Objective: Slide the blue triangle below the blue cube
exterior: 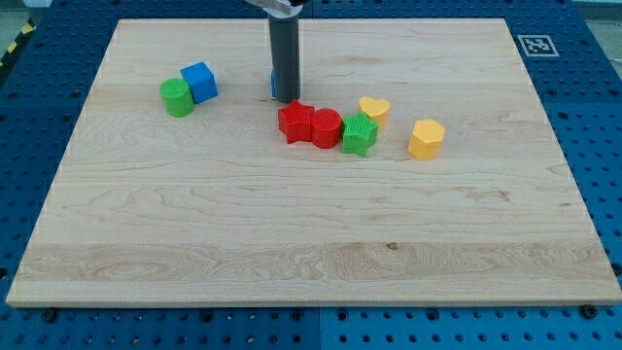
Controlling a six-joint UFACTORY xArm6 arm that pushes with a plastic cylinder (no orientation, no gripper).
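Camera view: our tip hides most of the blue triangle; light, slippery plastic, push its far side toward eight o'clock, below the blue cube. No jaws.

Worktop: pale wood, visible grain, smooth matt finish, small dark knot lower right of centre. Around it a blue perforated base, looks like painted metal, slight sheen. Rod: dark, smooth, semi-matt, light reflection along its side; my tip same finish. Blocks all look like plastic, solid colour, mostly matt: blue cube, green cylinder, red star, red cylinder, yellow heart, yellow hexagon. Green star shows ribbed lines. Blue sliver behind rod, finish unclear.
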